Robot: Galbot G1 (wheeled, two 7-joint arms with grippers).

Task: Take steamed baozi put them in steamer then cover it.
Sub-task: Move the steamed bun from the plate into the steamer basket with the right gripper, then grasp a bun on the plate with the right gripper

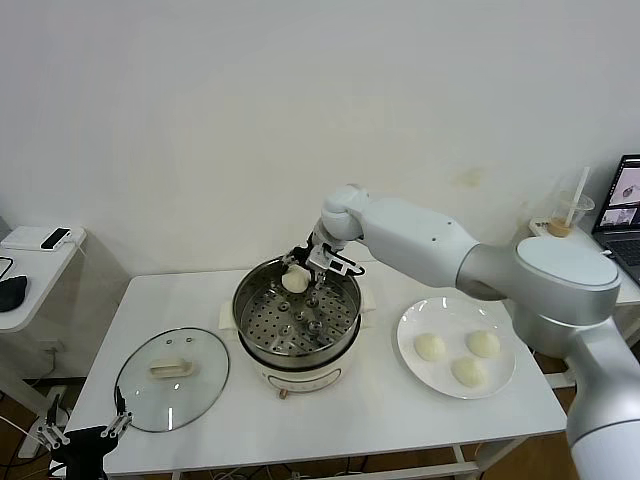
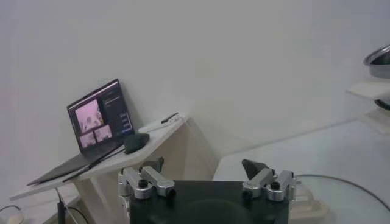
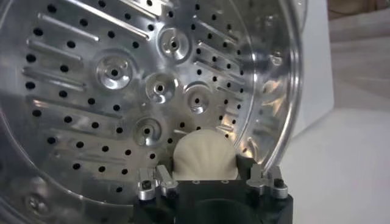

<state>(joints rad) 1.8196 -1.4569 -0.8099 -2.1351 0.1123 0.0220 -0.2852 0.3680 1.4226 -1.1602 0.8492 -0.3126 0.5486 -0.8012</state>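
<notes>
Right gripper is positioned inside the steamer at its far rim, jaws closed around one baozi; in the right wrist view the bun is seen between the fingers, sitting on or just above the perforated tray, contact cannot be told. Left gripper is parked raised at the table's near left corner, jaws spread apart, nothing held; same seen in the left wrist view.

Counts: four baozi total, one in the gripper, three on the white plate. One steamer, one cover, one plate.

Steamer is placed mid-table on a white table, shiny steel pot on a white base. Cover lies flat on the table left of the steamer, glass, metal rim, cream handle up. Plate is right of the steamer, well apart from the cover. The three plated buns are grouped near its centre, apart from each other.

Room: plain white wall behind. Side desk at left with a phone. At right, a laptop and a cup with straw.

Held bun is round, pleated, cream-white.
</notes>
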